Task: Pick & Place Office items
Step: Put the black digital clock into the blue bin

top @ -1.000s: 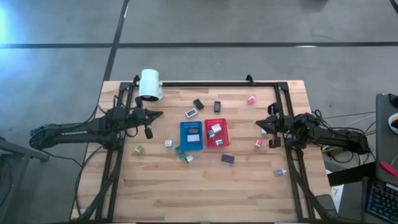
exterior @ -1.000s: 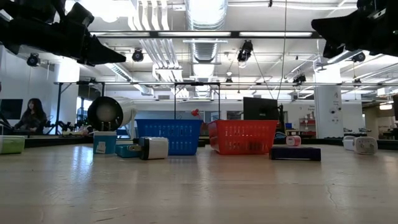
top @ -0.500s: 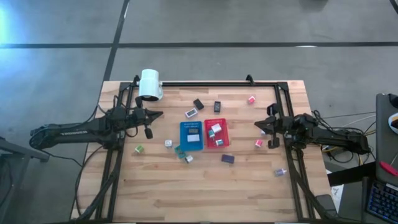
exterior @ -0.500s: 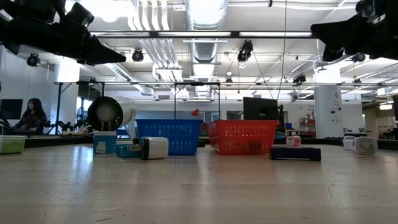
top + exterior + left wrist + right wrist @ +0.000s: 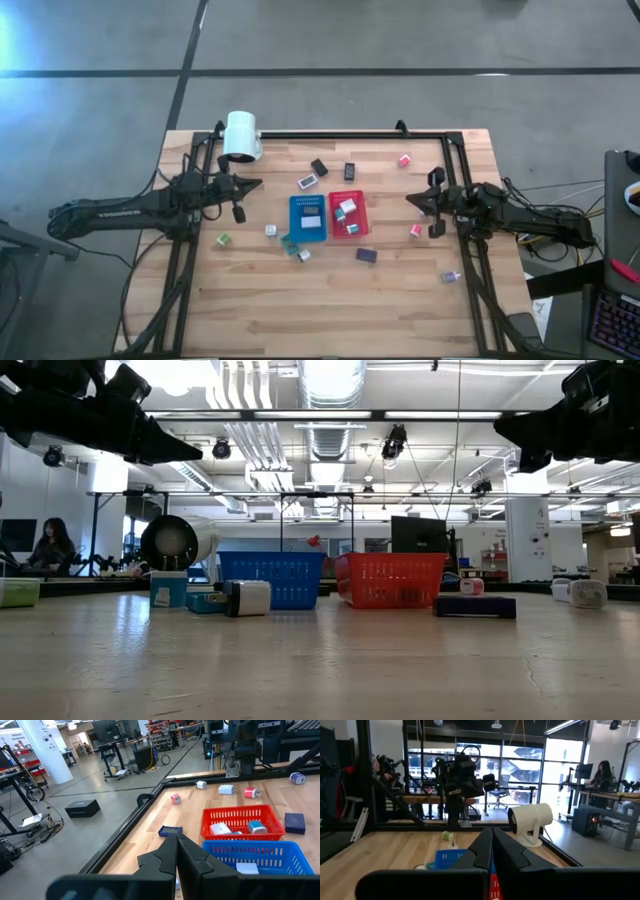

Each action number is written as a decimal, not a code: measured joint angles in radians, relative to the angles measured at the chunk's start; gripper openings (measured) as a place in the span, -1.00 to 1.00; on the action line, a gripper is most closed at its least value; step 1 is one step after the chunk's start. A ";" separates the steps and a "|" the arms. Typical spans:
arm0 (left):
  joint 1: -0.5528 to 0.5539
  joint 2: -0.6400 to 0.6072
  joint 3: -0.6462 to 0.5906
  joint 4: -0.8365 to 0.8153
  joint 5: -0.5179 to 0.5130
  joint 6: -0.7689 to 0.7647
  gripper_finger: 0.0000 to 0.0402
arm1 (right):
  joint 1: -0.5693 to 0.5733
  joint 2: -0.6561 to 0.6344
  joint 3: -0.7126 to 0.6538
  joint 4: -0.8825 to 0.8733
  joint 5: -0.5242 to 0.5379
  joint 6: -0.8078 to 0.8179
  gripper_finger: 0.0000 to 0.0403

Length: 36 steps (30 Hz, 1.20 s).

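Note:
The office items lie scattered on the wooden table: a white-blue block, two black pieces, a pink block, a pink-red one, a green one, a dark blue block, and a teal and white pair. Some rest inside the red tray; the blue tray stands beside it. My left gripper hovers shut above the table's left part. My right gripper hovers shut above the right part, just above and beside the pink-red block. Both touch nothing.
A white cylindrical lamp head stands at the far left corner. A black frame runs along the far edge and both sides. A small item lies near the right rail. The near half of the table holds bare wood.
My right gripper has moved slightly toward the table's left, nearer the red tray, staying shut and sinking a little. The left arm and the items have kept still.

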 joint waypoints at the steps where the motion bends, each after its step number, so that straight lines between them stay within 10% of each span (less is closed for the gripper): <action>1: 0.000 0.000 0.000 0.000 0.000 0.000 -0.94 | 0.000 0.000 0.000 -0.001 0.000 0.000 -0.96; 36: -0.001 0.008 0.002 0.097 -0.031 -0.039 -0.97 | 0.001 0.006 0.000 -0.111 0.078 0.050 -0.96</action>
